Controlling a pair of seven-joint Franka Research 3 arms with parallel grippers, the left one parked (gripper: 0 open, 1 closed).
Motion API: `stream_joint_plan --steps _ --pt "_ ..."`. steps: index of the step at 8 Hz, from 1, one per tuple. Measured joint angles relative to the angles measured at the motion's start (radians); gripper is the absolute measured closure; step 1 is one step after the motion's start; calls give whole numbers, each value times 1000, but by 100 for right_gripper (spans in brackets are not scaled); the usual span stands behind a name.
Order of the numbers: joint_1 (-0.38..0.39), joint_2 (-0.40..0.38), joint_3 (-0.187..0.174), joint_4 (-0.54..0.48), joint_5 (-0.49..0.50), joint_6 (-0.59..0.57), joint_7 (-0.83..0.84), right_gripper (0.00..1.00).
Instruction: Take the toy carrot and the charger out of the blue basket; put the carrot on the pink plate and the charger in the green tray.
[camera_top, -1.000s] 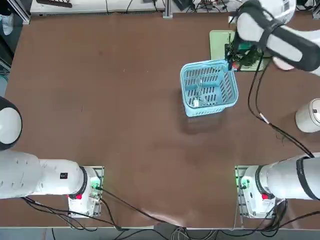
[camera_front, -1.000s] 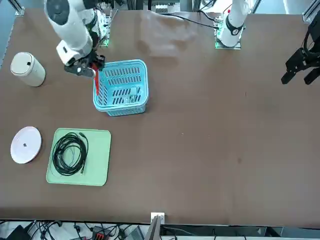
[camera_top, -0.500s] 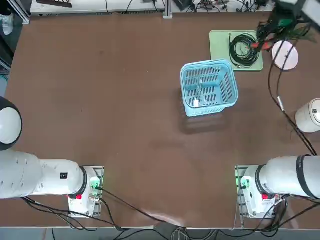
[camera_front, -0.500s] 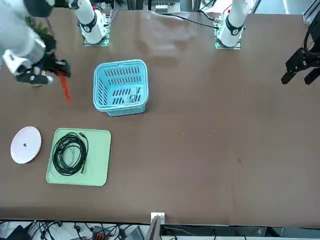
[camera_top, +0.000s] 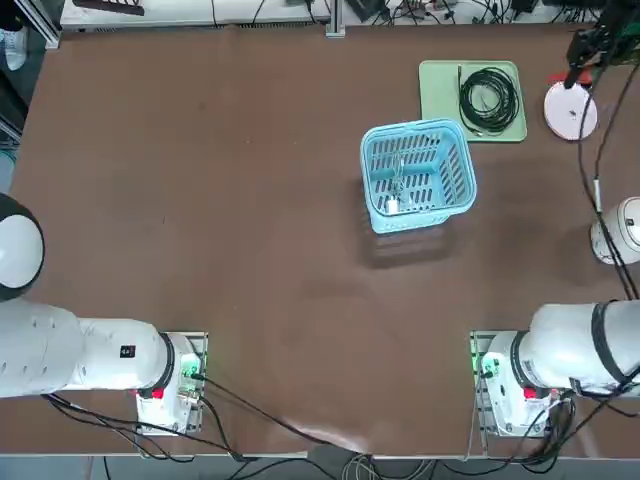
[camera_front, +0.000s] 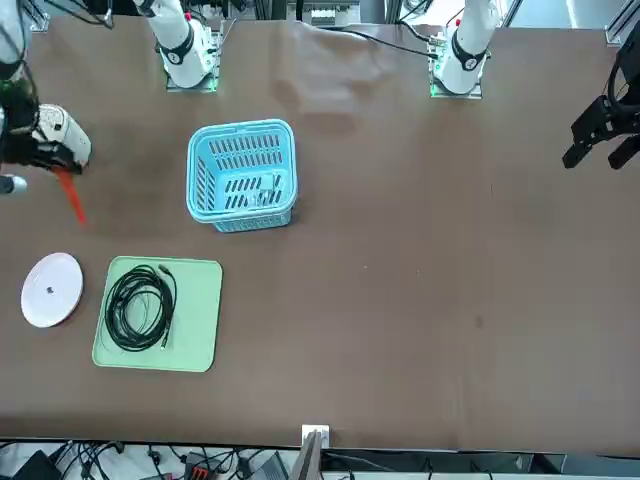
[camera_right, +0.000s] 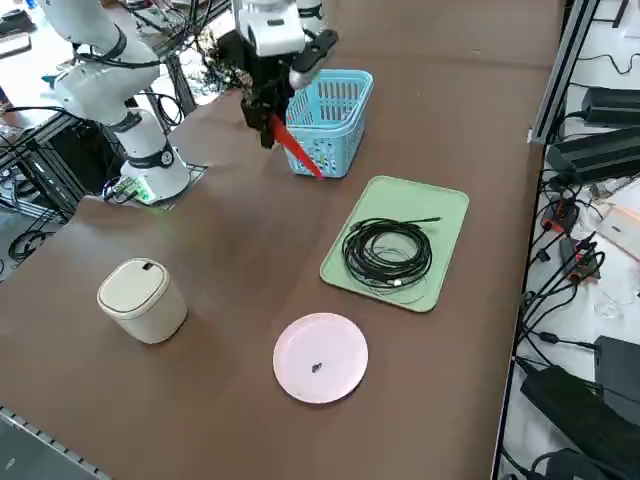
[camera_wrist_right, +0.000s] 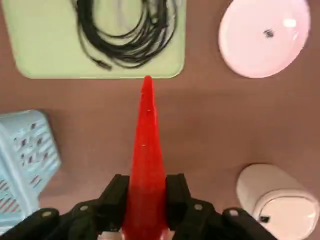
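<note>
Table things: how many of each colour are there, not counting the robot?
Red: 1, the carrot, held in the right gripper
Blue: 1, the basket
Green: 1, the tray
Pink: 1, the plate
Black: 1, the cable
White: 2, the charger and the bin
Total: 7

Bare table between pink plate (camera_right: 320, 357) and white lidded bin (camera_right: 141, 300), black coiled cable (camera_right: 387, 253) filling green tray (camera_right: 446, 213)
</note>
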Motion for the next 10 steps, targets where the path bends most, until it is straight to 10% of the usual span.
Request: stream_joint_plan --steps 10 --pt "-255 433 0 63 -58 598 -301 59"
